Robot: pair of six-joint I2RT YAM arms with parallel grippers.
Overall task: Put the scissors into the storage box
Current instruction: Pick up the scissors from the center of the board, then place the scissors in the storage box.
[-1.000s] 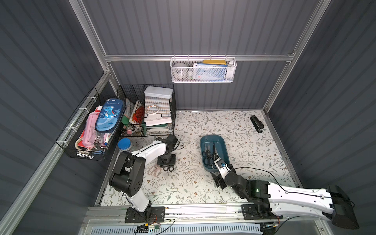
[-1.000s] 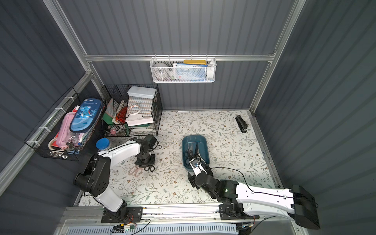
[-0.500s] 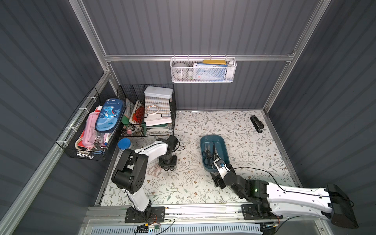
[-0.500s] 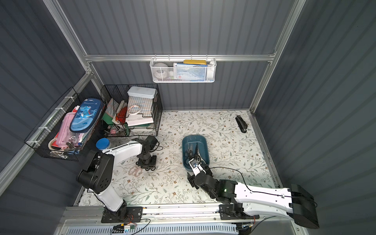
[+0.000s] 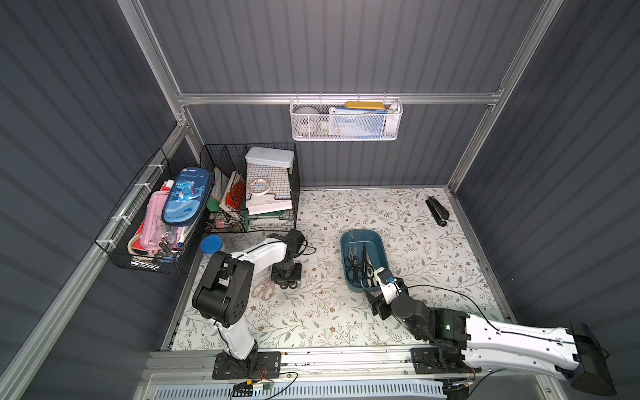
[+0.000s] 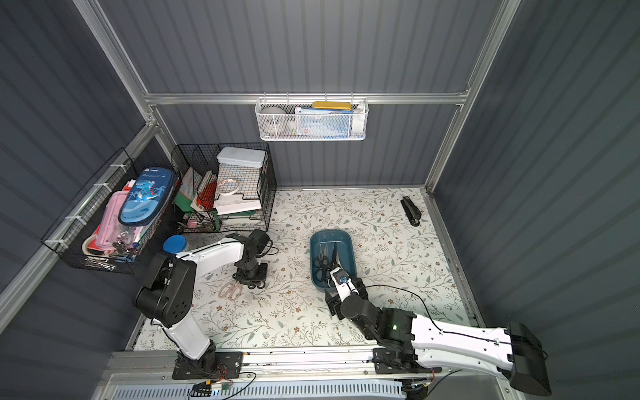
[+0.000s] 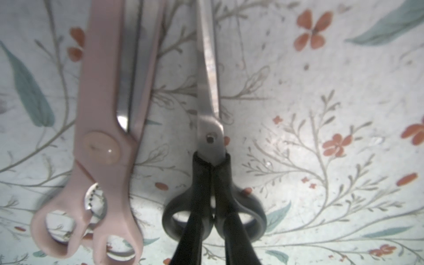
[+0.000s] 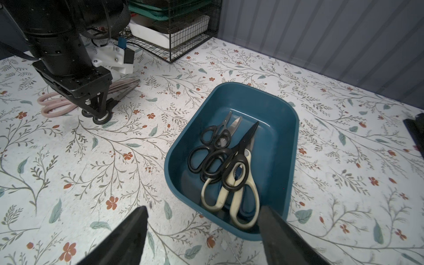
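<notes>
- Resting on the floral-patterned bench (image 5: 433, 249), right of centre in both top views: dark teal-blue shallow plastic storage box (image 5: 376, 247), upright.
- Inside the storage box: cream-handled kitchen shears (image 8: 241, 202) and several black-handled steel scissors (image 8: 206, 158), overlapping, blades pointing toward the frame's top.
- Left of centre, flat on the bench: pale pink-handled scissors (image 7: 101, 103), just beside a black-handled steel pair (image 7: 207, 91), parallel, not touching.
- Left gripper (image 7: 212, 165): down at the bench, fingers pinching the black-handled steel pair at its finger loops, well behind the pivot.
- Right gripper (image 8: 203, 207): spread wide, empty, at the storage box's lower end.
- Black stapler (image 5: 437, 211): upper right of the bench, well apart.
</notes>
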